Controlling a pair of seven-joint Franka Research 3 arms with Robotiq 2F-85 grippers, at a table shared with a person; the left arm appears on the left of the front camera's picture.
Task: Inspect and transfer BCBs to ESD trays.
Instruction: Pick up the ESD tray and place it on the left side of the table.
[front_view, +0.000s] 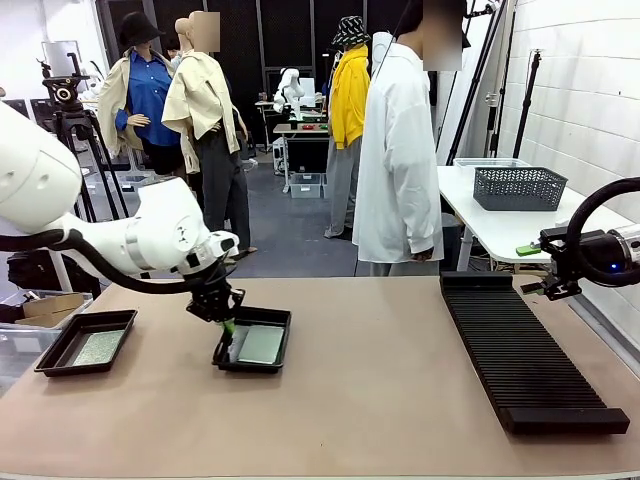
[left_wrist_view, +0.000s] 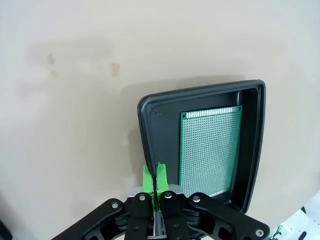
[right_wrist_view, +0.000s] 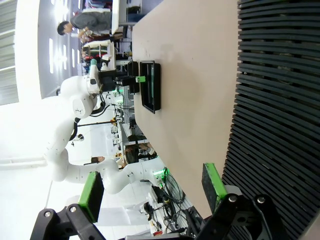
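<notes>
Two black ESD trays lie on the table's left half. The middle tray (front_view: 280, 318) holds a green BCB (front_view: 262, 343), and the far-left tray (front_view: 62, 352) holds another BCB (front_view: 97, 347). My left gripper (front_view: 226, 328) is shut on the middle tray's left rim. In the left wrist view the shut fingertips (left_wrist_view: 155, 179) grip that tray's rim (left_wrist_view: 149, 131), beside the BCB (left_wrist_view: 210, 150). My right gripper (front_view: 528, 268) hangs open at the right table edge, and the right wrist view shows its pads (right_wrist_view: 212, 180) wide apart with nothing between them.
A long black ribbed rack (front_view: 525, 350) lies along the table's right side, right beside my right gripper (right_wrist_view: 152, 189). A person in a white coat (front_view: 398, 170) stands at the far edge. A grey basket (front_view: 518, 187) sits on a white table behind.
</notes>
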